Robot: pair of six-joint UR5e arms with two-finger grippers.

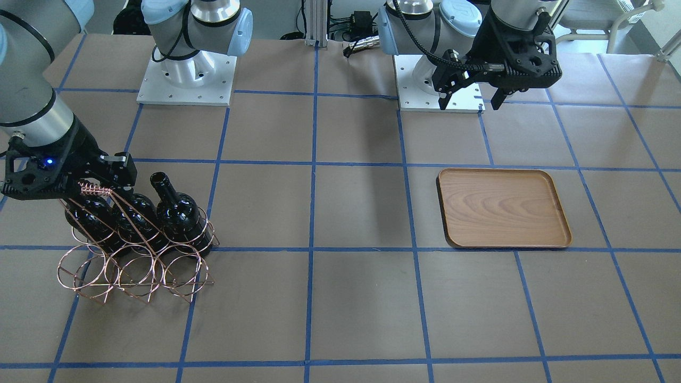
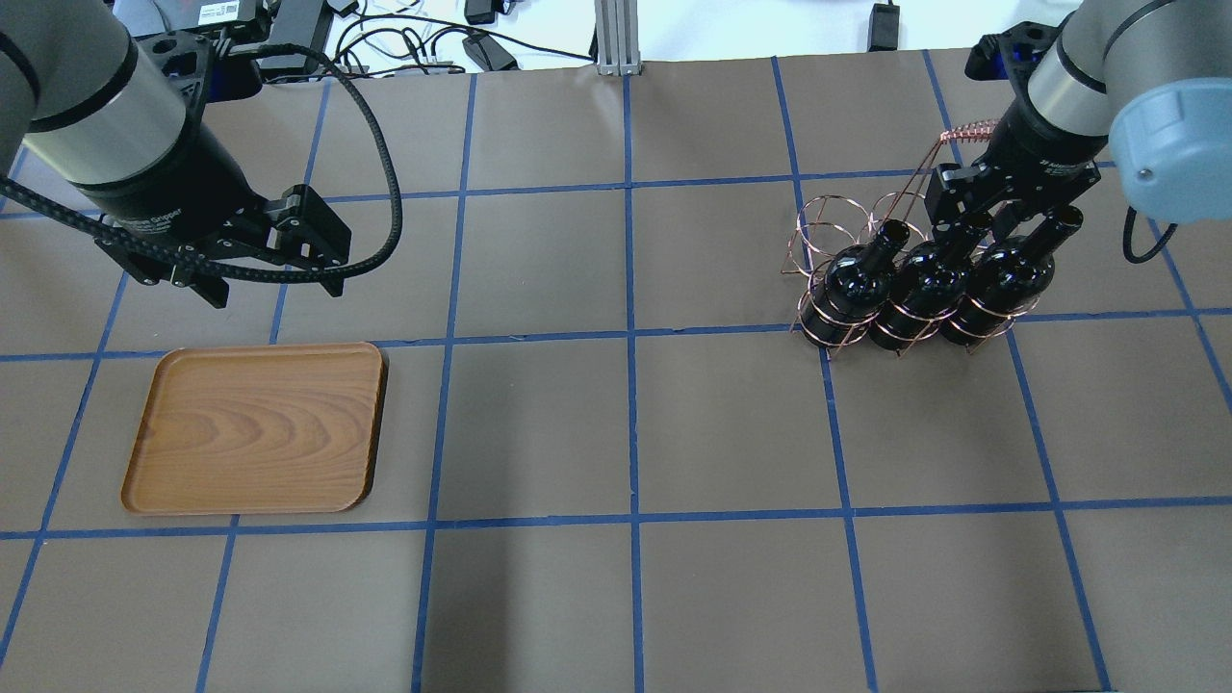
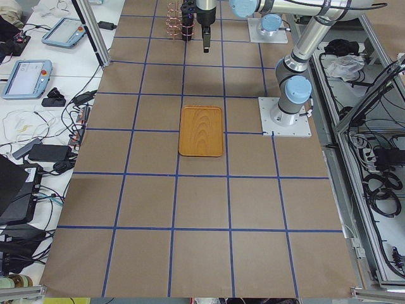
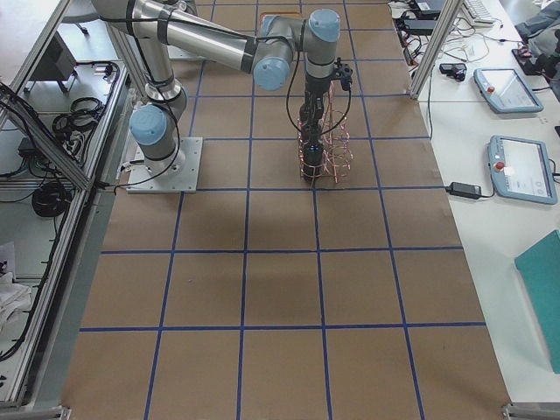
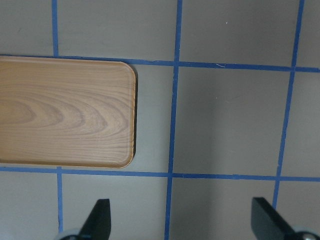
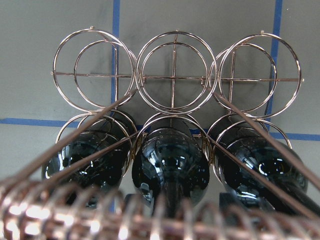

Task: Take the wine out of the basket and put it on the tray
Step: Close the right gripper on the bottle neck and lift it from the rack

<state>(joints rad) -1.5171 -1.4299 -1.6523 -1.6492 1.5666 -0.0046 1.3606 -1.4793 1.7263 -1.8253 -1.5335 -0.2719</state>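
Work had barely begun: three glossy black glass wine bottles (image 2: 922, 281) sat in the copper wire basket (image 2: 818, 217) at the desk's right end; brown wooden tray (image 2: 255, 428) lay bare; right hand (image 2: 974, 223) was closing on the basket's coiled handle, left hand (image 5: 182, 217) open.

The worktop (image 2: 635, 423) is covered in brown paper, and blue tape lines (image 2: 630, 337) divide it into a grid of squares under soft, even light. Along one long edge runs a white bench (image 3: 38, 120) carrying two grey teach pendants (image 3: 25, 77), a black power brick (image 3: 45, 152) and cables, with an aluminium post (image 3: 88, 28) rising there. Along the opposite long edge, an aluminium frame (image 3: 345, 218) holds loops of black cable (image 3: 380, 180)
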